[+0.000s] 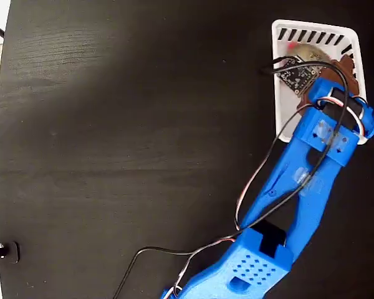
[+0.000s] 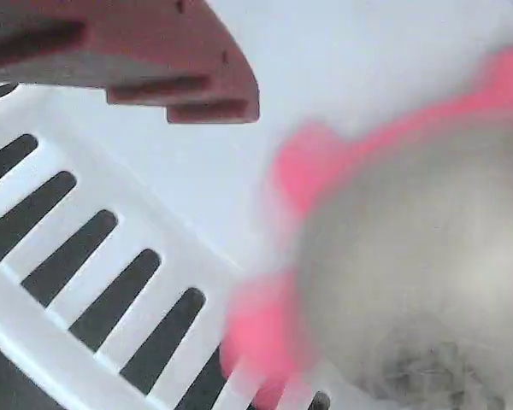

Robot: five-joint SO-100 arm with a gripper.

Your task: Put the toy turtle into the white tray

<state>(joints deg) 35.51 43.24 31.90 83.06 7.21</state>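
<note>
Close up, the blurred toy turtle (image 2: 410,265), with its rounded shiny gold-beige domed shell and pink-red feet, fills the right and lower half of the wrist view. A dark smudged mark shows low on the shell. It lies inside the white rectangular plastic tray (image 2: 94,231), whose slotted side wall with dark slits runs diagonally across the lower left. One dull red plastic finger (image 2: 179,77) of the pincer juts in from the upper left, apart from the turtle.
</note>
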